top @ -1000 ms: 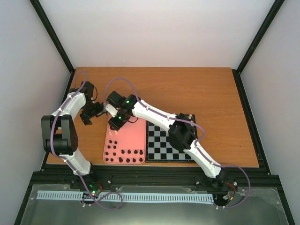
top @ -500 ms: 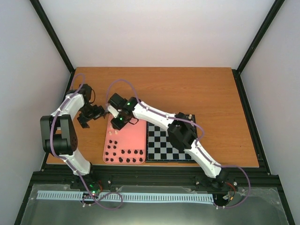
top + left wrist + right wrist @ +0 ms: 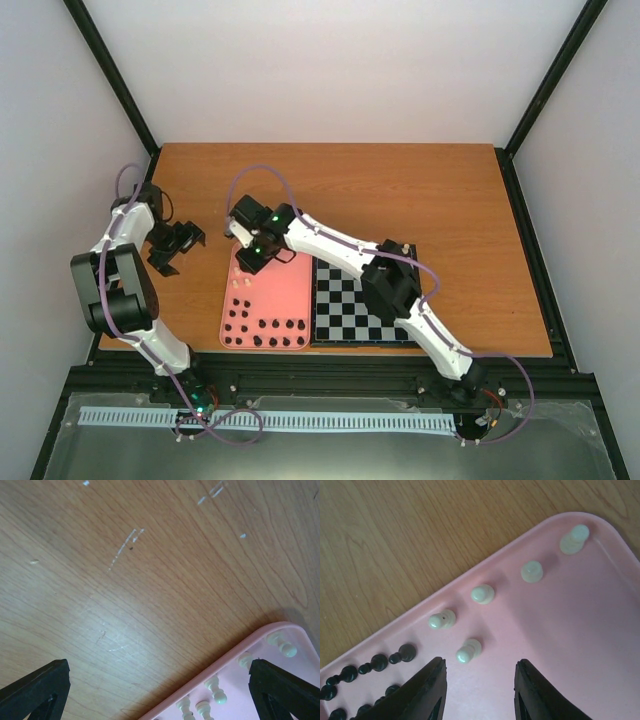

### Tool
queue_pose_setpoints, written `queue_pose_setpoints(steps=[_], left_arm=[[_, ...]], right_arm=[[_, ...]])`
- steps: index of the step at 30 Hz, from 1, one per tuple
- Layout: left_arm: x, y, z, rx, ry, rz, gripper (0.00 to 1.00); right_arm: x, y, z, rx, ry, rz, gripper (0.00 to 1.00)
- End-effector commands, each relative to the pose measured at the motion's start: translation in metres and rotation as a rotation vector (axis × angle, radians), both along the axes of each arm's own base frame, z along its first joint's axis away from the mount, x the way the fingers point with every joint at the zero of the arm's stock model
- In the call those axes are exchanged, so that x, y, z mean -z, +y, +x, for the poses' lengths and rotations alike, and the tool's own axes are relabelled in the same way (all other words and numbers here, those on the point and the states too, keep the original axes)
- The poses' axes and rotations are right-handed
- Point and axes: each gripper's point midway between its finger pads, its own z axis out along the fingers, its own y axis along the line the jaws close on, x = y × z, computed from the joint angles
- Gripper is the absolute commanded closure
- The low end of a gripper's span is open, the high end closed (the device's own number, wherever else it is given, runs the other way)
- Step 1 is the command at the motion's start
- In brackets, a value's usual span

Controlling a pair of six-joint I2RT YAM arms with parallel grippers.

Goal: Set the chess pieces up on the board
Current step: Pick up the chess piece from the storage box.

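- Five cream pieces (image 3: 483, 594) are in the pink tray (image 3: 275, 295), scattered along its far left corner, apart from one another.
- The black pieces (image 3: 380, 662) are in the same tray, crowded in rows along its near edge.
- The board (image 3: 345, 315) lies flat on the table, its left edge against the right side of the tray. The right arm crosses above its far part.
- The right gripper (image 3: 481, 664) hangs over the far left part of the tray with its jaws apart and nothing between them. One cream piece sits just beyond its left fingertip, and bare pink floor shows in the gap.
- The left gripper (image 3: 157, 665) is off to the left of the tray, above bare wood, with its jaws spread wide and holding nothing. The tray's rounded corner and a few cream pieces show at the lower right of its wrist view.
- The table (image 3: 400, 190) is orange-brown wood with faint pale scratches under the left gripper.
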Motion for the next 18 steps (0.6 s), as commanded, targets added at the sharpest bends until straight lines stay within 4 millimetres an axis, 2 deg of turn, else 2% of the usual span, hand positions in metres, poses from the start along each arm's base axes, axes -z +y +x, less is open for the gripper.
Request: queue_pose_setpoints(steps=[1, 11, 18], left_arm=[[-0.011, -0.005, 0.005, -0.024, -0.046, -0.024, 0.0], [-0.005, -0.007, 0.004, -0.02, -0.037, -0.042, 0.0], [-0.003, -0.009, 0.003, -0.017, -0.036, -0.048, 0.0]], right_arm=[[0.019, 0.005, -0.007, -0.038, 0.062, -0.004, 0.62], [0.04, 0.007, -0.019, -0.061, 0.137, -0.017, 0.62], [0.043, 0.01, -0.02, -0.064, 0.147, -0.011, 0.63]])
